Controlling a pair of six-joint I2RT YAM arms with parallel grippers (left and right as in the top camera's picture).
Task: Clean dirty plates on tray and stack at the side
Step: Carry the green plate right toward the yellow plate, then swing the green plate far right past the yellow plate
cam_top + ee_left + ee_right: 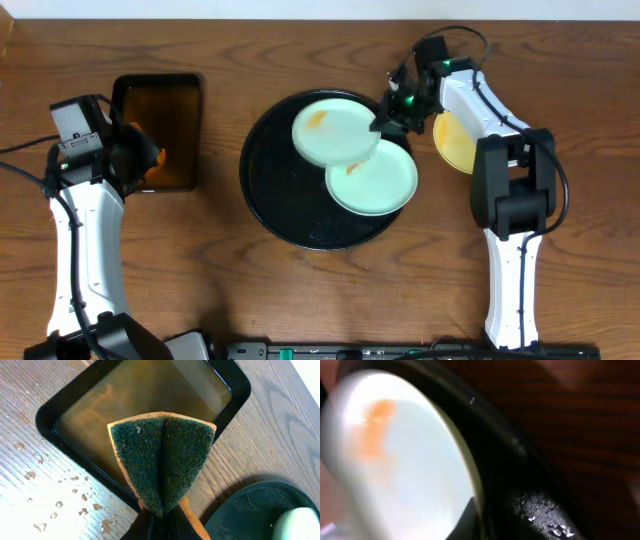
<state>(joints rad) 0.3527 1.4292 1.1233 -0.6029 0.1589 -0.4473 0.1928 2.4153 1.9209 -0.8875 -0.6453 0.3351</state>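
Observation:
Two pale mint-blue plates lie on the round black tray (265, 205). The upper plate (330, 132) has an orange smear and overlaps the lower plate (380, 185), which is smeared too. My right gripper (390, 120) is shut on the upper plate's right rim. In the right wrist view the plate (405, 460) fills the left and its rim sits between my fingers (475, 522). The pale yellow plate (452, 145) lies on the table right of the tray, partly hidden by my right arm. My left gripper (150, 160) is shut on a folded green-and-orange sponge (162, 460).
A rectangular black tray (158, 100) with brownish liquid stands at the far left; in the left wrist view it (60, 405) lies under the sponge. Water drops (60, 505) lie on the wood beside it. The round tray's rim (250, 505) shows at lower right.

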